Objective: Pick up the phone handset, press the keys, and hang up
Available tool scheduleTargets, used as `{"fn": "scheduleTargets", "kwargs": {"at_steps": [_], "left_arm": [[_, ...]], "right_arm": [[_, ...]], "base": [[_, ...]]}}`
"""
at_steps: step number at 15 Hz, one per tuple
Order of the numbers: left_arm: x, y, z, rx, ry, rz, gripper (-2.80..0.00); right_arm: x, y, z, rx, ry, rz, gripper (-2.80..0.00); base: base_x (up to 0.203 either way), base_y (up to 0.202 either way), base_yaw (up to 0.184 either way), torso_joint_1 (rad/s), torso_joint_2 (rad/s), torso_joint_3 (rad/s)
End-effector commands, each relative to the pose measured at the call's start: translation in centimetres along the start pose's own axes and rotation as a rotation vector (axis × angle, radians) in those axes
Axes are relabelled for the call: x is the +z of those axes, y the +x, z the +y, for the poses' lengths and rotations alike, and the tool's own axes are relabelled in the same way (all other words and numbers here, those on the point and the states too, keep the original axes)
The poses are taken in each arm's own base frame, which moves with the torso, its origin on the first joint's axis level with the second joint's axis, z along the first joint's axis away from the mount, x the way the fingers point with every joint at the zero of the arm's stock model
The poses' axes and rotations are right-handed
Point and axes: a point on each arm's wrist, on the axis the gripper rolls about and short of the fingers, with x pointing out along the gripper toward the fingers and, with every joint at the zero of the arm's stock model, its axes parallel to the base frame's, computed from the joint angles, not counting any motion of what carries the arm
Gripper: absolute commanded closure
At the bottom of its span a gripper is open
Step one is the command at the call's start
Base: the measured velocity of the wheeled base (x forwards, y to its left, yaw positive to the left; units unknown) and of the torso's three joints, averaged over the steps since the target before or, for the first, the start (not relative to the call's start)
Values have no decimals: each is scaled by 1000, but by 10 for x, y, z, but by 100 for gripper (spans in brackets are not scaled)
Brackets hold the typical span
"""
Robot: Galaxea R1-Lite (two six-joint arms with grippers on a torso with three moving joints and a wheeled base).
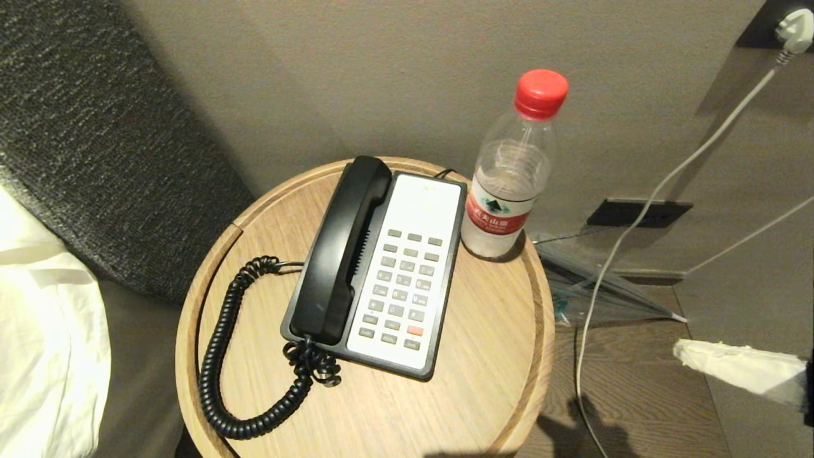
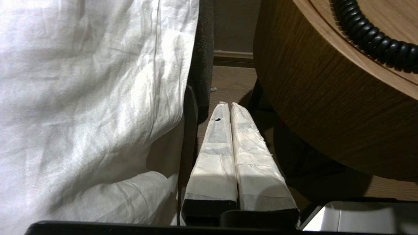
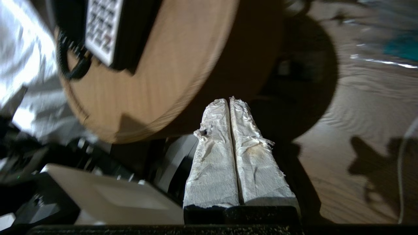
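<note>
The black phone handset (image 1: 343,254) lies in its cradle on the left side of the phone base (image 1: 425,197), which sits on a round wooden table (image 1: 483,356). The grey keys (image 1: 402,286) with one red button fill the white faceplate beside it. Its coiled cord (image 1: 222,356) loops over the table's left part. My right gripper (image 1: 679,350) is low at the right, off the table and over the floor, its paper-wrapped fingers shut on nothing (image 3: 229,100). My left gripper (image 2: 229,104) hangs shut and empty below the table rim (image 2: 326,107), beside the bed sheet.
A water bottle (image 1: 509,184) with a red cap stands at the table's back right, close to the phone. A white cable (image 1: 636,235) runs from a wall plug (image 1: 795,28) down to the floor. White bedding (image 1: 44,331) and a dark headboard (image 1: 95,140) are at the left.
</note>
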Motion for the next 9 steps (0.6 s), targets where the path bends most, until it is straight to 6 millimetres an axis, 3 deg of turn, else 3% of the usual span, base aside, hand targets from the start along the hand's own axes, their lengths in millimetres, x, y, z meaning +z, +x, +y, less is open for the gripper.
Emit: {"fn": "scheduleTargets", "kwargs": {"at_steps": [1, 5, 9], "left_arm": [[0, 0, 0, 1, 0, -1, 0], [0, 0, 0, 1, 0, -1, 0], [0, 0, 0, 1, 0, -1, 0]], "right_arm": [[-11, -36, -16, -84, 46, -146, 0], [-49, -73, -22, -173, 70, -295, 0], [-82, -85, -19, -218, 90, -315, 0]], "base": [[0, 0, 0, 0, 0, 0], [0, 0, 0, 0, 0, 0], [0, 0, 0, 0, 0, 0]]}}
